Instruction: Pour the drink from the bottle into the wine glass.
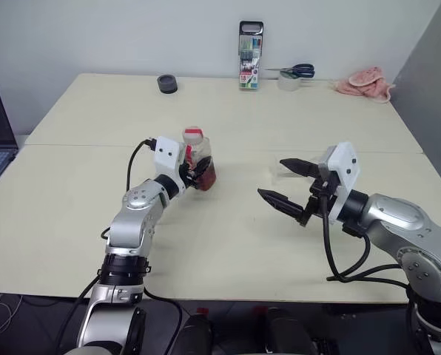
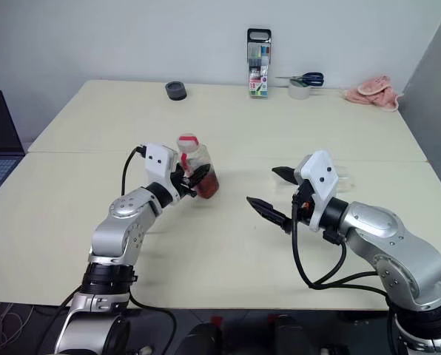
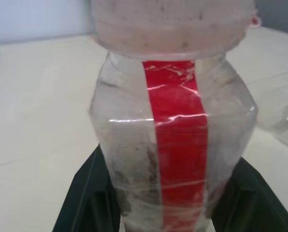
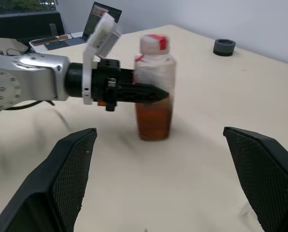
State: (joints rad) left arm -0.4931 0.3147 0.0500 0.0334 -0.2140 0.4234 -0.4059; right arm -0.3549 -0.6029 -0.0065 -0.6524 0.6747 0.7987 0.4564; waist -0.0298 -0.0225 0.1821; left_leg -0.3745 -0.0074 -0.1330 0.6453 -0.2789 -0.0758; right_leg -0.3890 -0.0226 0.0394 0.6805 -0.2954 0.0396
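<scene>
Two grippers at work: the left gripper (image 1: 198, 171) clamps the upright bottle (image 1: 199, 161); the right gripper (image 1: 285, 183), beside it, gapes empty.

Evenly and brightly lit from overhead, diffuse — soft, short shadows only, a faint one under the bottle (image 4: 154, 92) on the table (image 1: 228, 244) and slim ones beneath the arms. No harsh glare; small highlights on the clear plastic and on the silver arm shells. Head views sharp across the whole tabletop. Left wrist view hazy and slightly soft at close range, background washed out. Right wrist view a little blurred at the centre — near fingers (image 4: 62, 179) crisp
</scene>
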